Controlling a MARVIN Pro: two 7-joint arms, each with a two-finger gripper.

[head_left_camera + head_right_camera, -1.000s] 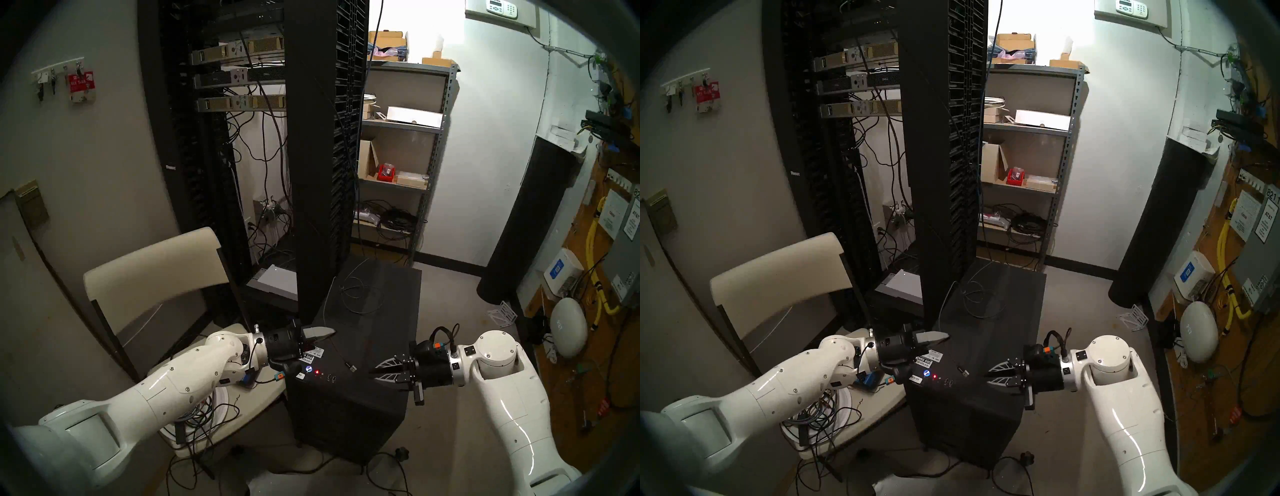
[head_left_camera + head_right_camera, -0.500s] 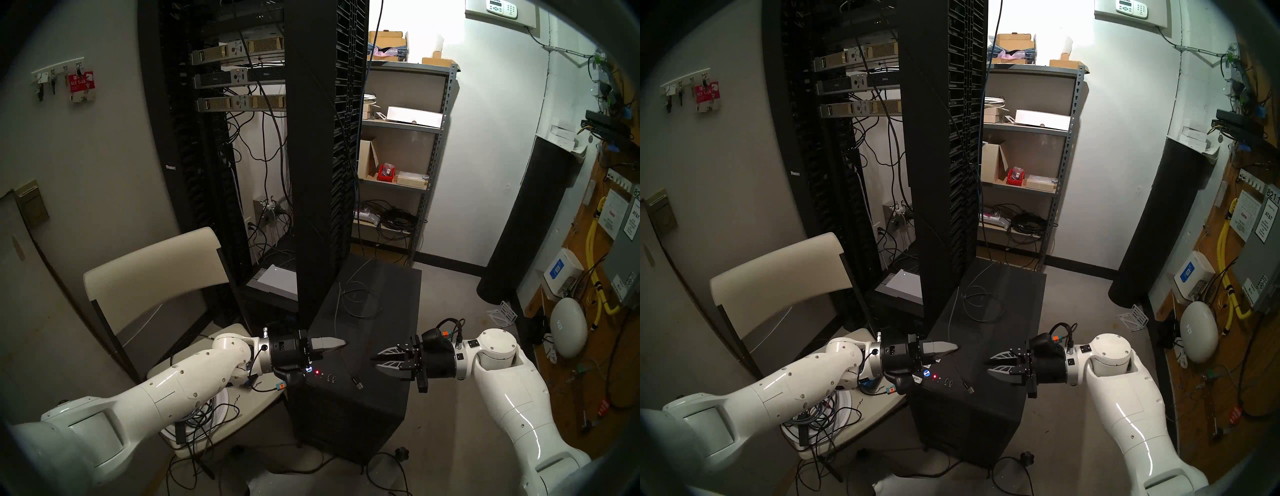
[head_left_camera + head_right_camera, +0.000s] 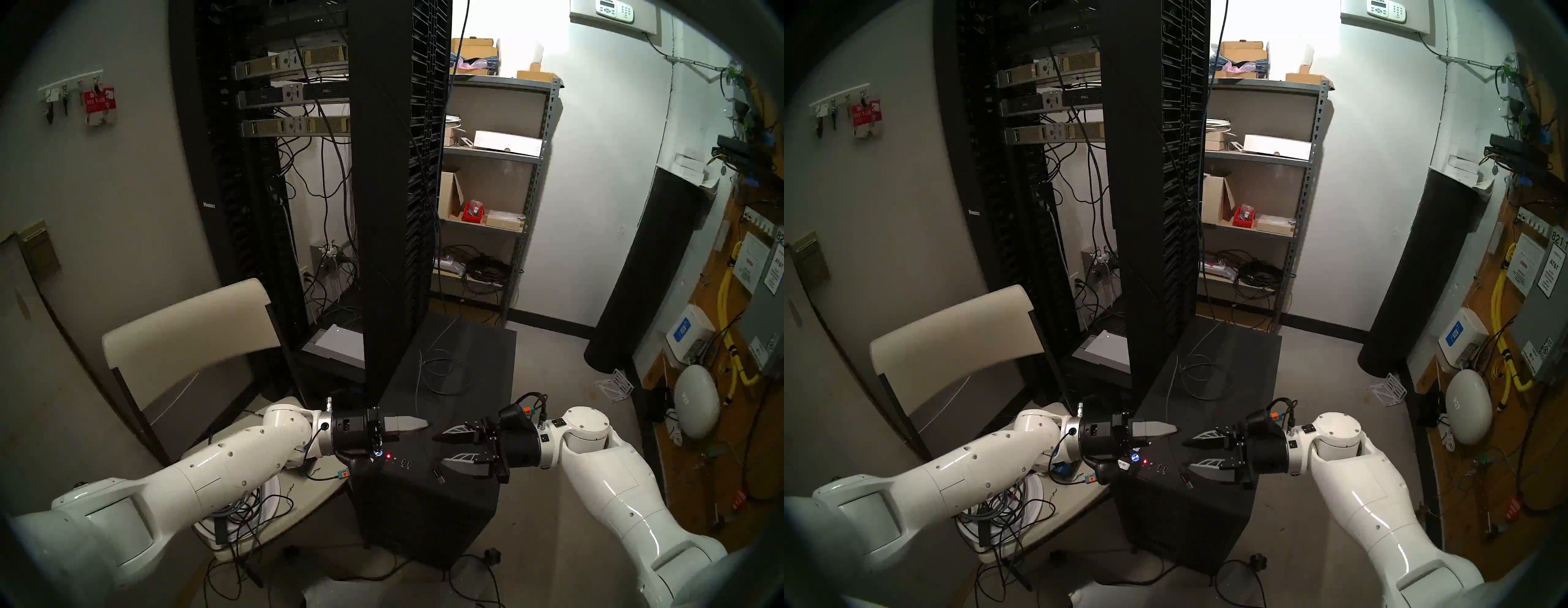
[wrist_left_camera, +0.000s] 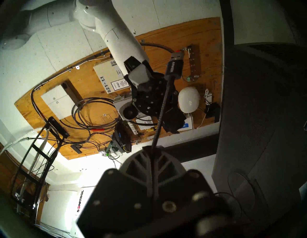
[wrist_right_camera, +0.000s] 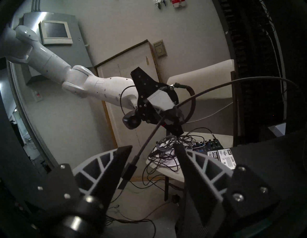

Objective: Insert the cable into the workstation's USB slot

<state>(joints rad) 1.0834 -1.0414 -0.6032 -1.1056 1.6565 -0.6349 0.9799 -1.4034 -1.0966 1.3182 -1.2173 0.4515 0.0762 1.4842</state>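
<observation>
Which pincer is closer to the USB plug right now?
Right. The right pincer is open with the USB plug just outside its fingers; the left pincer, shut on the cable, is farther up the cord.

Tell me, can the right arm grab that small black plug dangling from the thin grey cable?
Probably yes: the right gripper is open, with the small black plug hanging just outside its fingers, nothing blocking.

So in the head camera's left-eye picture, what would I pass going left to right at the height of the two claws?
Chair → left gripper, shut on the cable → USB plug dangling over the workstation → right gripper, open → white dome on the far wall.
</observation>
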